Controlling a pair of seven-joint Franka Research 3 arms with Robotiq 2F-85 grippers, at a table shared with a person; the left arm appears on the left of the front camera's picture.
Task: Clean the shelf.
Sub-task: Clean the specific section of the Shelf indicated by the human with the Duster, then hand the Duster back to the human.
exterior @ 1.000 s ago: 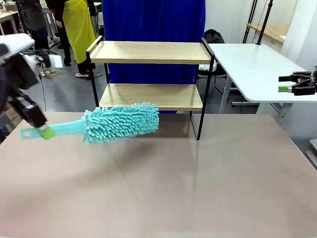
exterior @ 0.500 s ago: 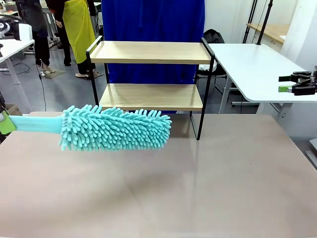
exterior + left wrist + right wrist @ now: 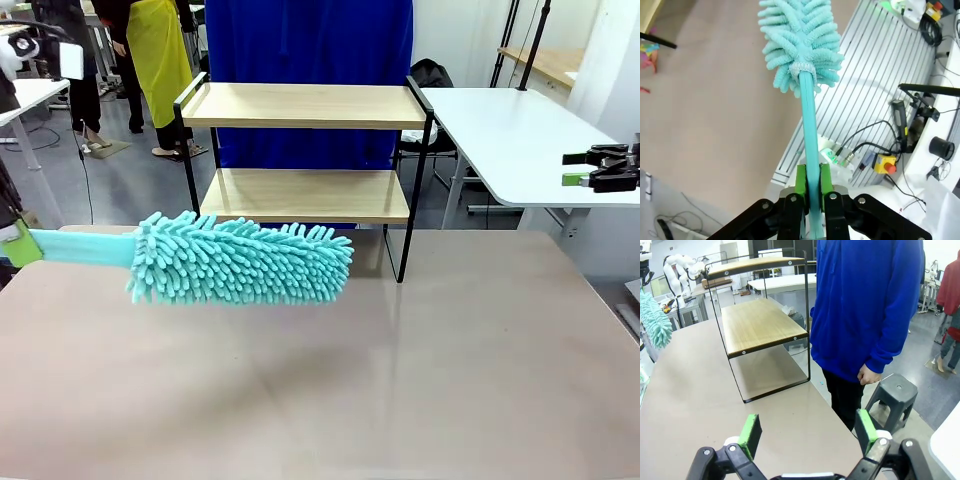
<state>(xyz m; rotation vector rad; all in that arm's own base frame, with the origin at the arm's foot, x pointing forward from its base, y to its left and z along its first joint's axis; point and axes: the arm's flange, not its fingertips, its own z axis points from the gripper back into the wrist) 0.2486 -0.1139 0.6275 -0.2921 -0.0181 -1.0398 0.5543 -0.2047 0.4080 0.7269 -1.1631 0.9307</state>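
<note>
The left gripper [image 3: 812, 182] pinches the thin teal handle of a fluffy teal duster [image 3: 245, 260] between its green pads [image 3: 800, 180], jaws pressed tight on it. In the front view the picture's left edge cuts off that handle and most of the gripper, leaving one green pad in sight. The duster's head hangs level above the tan table [image 3: 450, 350] and covers the shelf's lower left leg. The shelf [image 3: 305, 150] stands at the table's far edge, both wood boards bare, just in front of a person in a blue top [image 3: 865, 300] whose upper part is out of frame. In the right wrist view the duster sits at the far left, apart from the shelf. The right gripper [image 3: 807, 432] is spread wide, nothing between its pads. In the left wrist view, print on a yellow box with a red button [image 3: 885, 164] (beside cables) is too small to read
</note>
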